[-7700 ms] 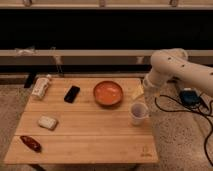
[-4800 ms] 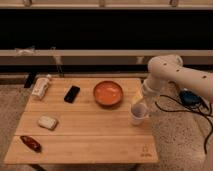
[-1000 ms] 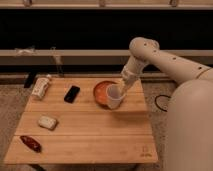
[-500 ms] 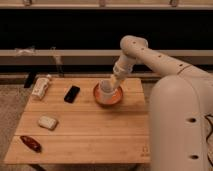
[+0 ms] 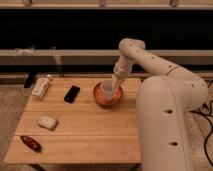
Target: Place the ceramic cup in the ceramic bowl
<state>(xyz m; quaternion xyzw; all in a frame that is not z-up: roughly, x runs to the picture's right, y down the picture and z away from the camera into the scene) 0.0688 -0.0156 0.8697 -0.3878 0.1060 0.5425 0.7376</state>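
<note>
The ceramic cup [image 5: 106,90] is a small pale cylinder standing upright inside the ceramic bowl [image 5: 99,98], which is orange-red inside and sits at the back middle of the wooden table [image 5: 80,135]. My gripper [image 5: 116,83] hangs from the white arm right above the bowl's right side, at the cup's rim and touching it. The arm reaches in from the right and covers the table's right part.
A black phone [image 5: 72,93] lies left of the bowl. A white bottle [image 5: 41,86] lies at the back left. A pale packet [image 5: 47,122] and a red-brown packet [image 5: 31,143] lie at the front left. A dark shelf runs behind the table.
The arm carried the cup from the table's right side leftward to the bowl. In the last half second the cup came down into the bowl.
</note>
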